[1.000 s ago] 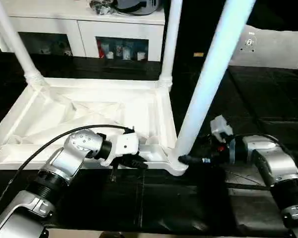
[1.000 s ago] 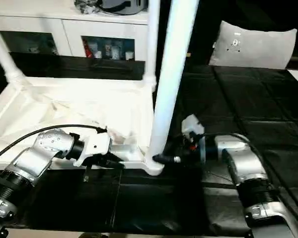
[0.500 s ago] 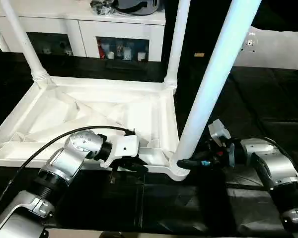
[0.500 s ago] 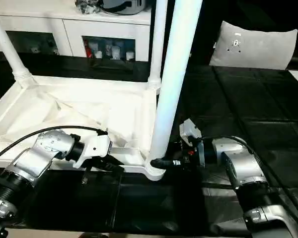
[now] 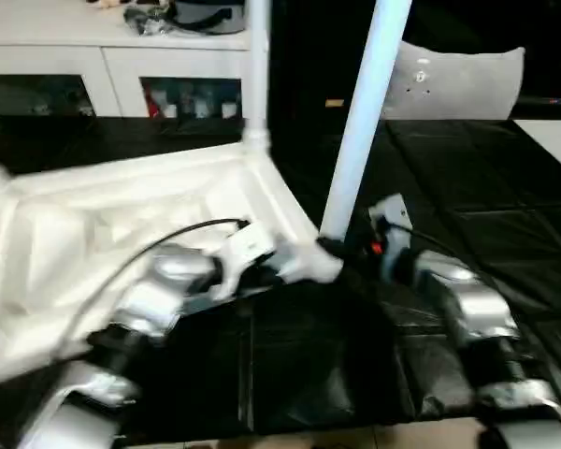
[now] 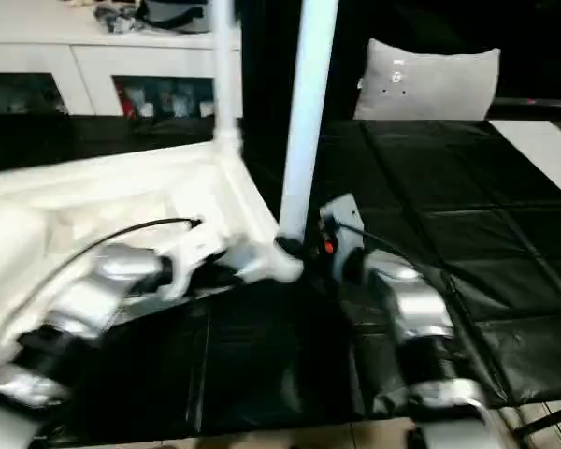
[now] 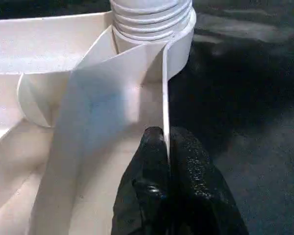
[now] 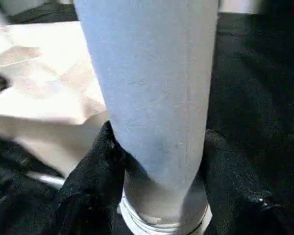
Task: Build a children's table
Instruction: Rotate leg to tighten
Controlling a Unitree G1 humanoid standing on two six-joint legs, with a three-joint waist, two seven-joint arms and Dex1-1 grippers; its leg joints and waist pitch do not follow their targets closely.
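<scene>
Behind black floor mats point(image 5: 467, 196), white cabinet point(image 5: 112, 65).

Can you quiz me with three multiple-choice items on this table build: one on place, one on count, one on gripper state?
1. Where does the right gripper sit?
A. at the base of the near leg
B. on the cabinet
C. on the grey cushion

2. How many legs rise beside the dark mat in the left eye view?
A. none
B. two
C. five

3. What is the left gripper doing?
A. hanging open
B. pinching the tabletop's thin rim
C. holding a cable

Answers: 1 A, its fingers flank the near leg above the socket. 2 B, the near leg and the far leg. 3 B, its fingers clamp the tabletop rim.
</scene>
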